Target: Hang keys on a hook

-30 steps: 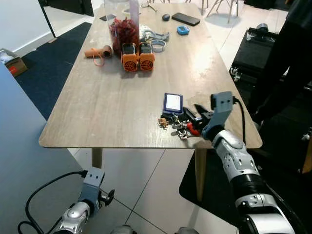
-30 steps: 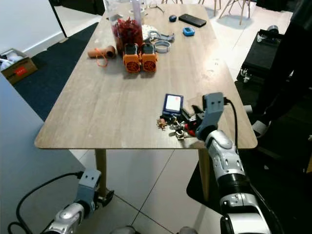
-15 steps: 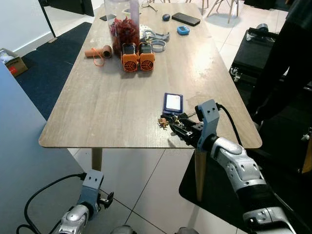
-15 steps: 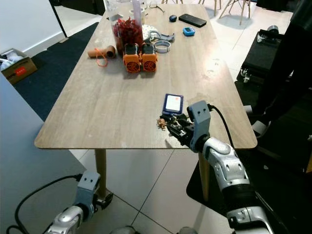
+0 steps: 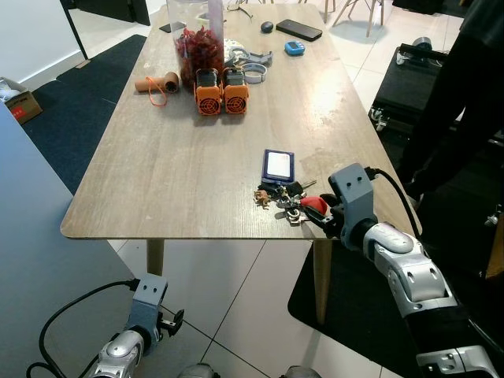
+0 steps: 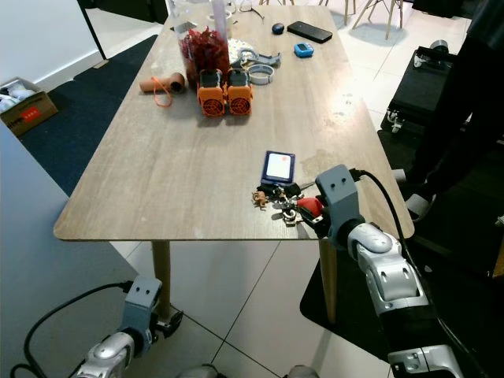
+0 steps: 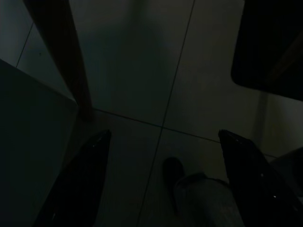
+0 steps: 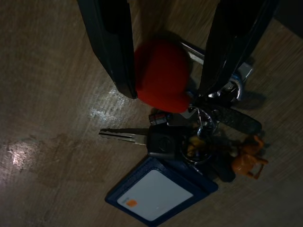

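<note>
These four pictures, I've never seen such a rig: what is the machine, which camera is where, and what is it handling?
It is a walking humanoid robot with two silver arms, each ending in two long black fingers. The two wide pictures come from a stereo camera on its head, looking down at a wooden table. The other two come from cameras on the wrists.

The right gripper is at the table's near edge. Its jaws stand open on either side of a red fob on a bunch of keys, which lies on the wood beside a blue card holder. Nothing is lifted yet.

Farther back stand two orange devices, a jar of red things and a black phone.

The left gripper hangs idle below the table, its dark picture looking at floor tiles.
</note>
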### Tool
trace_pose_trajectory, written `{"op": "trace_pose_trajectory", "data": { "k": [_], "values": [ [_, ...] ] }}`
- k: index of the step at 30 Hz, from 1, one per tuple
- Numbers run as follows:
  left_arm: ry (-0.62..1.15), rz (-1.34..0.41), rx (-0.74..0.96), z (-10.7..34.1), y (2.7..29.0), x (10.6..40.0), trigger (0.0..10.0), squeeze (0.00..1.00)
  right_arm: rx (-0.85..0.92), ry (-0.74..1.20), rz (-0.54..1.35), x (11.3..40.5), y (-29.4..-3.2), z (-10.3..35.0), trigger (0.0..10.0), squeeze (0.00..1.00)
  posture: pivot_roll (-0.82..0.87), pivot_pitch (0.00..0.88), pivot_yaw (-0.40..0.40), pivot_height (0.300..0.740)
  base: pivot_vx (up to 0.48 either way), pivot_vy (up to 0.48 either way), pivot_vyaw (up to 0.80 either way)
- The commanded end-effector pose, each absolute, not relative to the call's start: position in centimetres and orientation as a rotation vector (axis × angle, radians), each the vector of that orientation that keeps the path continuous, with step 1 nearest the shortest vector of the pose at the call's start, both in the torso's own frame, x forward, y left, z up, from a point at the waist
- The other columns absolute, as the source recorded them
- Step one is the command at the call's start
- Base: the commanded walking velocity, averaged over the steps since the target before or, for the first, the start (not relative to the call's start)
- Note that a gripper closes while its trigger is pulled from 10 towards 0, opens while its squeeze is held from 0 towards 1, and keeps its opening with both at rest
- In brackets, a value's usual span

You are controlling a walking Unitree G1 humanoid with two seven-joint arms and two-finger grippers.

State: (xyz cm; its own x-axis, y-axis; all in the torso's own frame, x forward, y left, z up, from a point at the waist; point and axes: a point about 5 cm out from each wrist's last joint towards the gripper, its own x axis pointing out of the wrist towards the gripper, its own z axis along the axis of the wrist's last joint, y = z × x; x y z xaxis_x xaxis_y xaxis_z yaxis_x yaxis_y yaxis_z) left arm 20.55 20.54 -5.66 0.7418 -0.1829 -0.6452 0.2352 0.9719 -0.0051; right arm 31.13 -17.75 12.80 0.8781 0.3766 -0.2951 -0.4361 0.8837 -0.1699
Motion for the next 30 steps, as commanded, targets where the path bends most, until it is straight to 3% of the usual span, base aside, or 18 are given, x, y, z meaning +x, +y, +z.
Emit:
{"op": "trace_pose_trajectory", "data": {
  "k": [1, 30],
  "values": [
    [0.713, -0.221, 0.081, -5.8, 20.9, 20.2, 10.0, 0.0, -0.263, 0.283, 0.42, 31.0, -17.5, 12.3, 10.0, 0.0, 0.04, 0.111, 0.008, 0.74, 0.0, 0.0, 0.0],
    [0.733, -0.204, 0.087, -5.9, 21.2, 20.2, 10.0, 0.0, -0.245, 0.224, 0.37, 33.4, -16.3, 13.7, 10.0, 0.0, 0.05, 0.123, 0.005, 0.74, 0.0, 0.0, 0.0]
  ]
}}
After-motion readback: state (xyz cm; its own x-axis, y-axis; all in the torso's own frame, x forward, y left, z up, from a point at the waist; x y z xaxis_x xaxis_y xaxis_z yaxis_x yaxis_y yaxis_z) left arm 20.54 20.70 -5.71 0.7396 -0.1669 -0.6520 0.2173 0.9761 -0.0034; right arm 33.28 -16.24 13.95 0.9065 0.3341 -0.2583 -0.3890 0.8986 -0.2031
